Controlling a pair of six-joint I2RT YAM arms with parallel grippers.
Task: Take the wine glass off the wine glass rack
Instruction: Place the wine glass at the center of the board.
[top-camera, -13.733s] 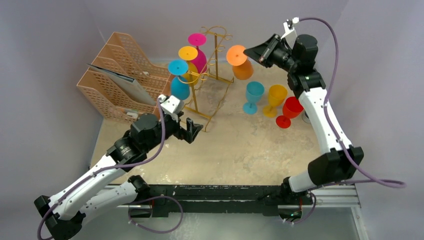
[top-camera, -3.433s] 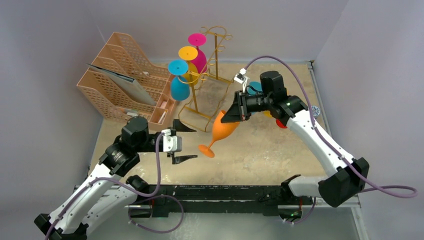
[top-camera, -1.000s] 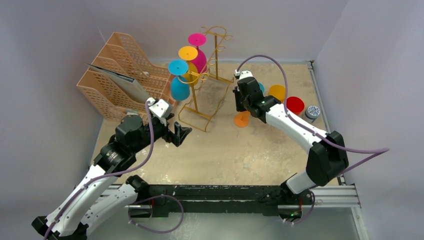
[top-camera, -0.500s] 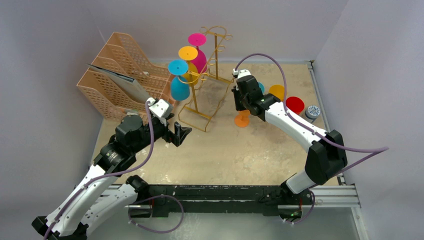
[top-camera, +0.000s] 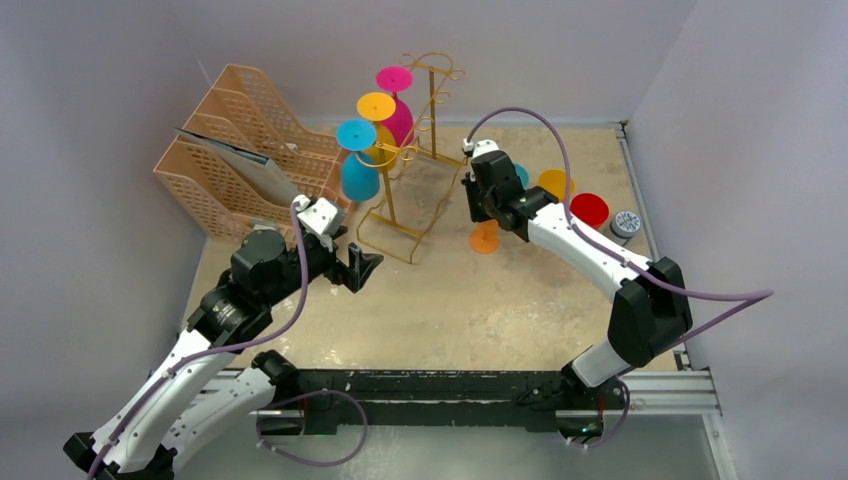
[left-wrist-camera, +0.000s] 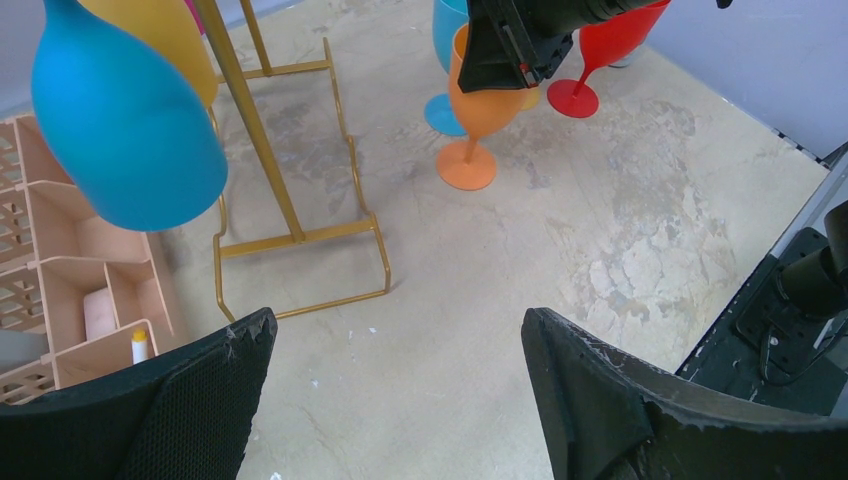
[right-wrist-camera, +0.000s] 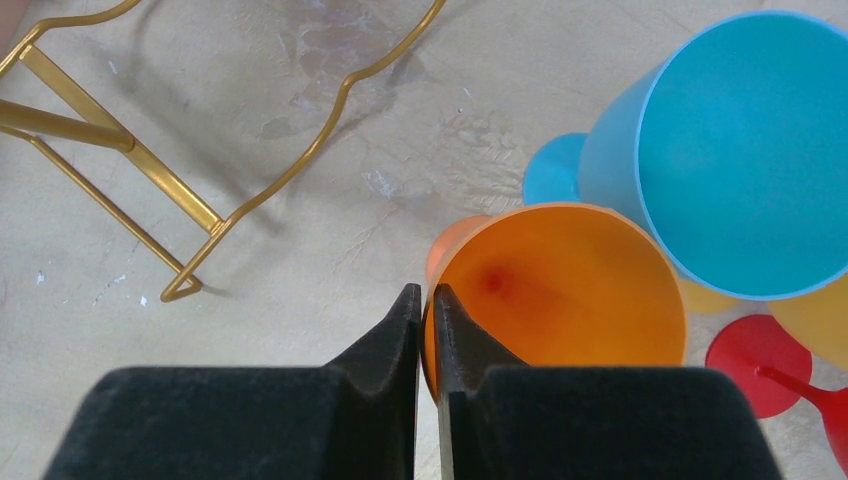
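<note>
Orange wine glass is off the wine glass rack and stands upright on the table, to the right of the rack's wire base.

Top view: I see the right gripper directly above the glass, hiding its bowl; only the foot shows. The left gripper hangs near the front corner of the rack base, touching nothing. Three glasses, pink, yellow and blue, hang upside down on the rack.

Left wrist view: I read the left gripper as spread wide, with bare table between its fingers. The orange wine glass has its foot flat on the table, apart from the rack.

Right wrist view: the right gripper is pinched onto the rim of the orange wine glass, one finger inside the bowl and one outside. A blue standing glass sits just beside it.
</note>
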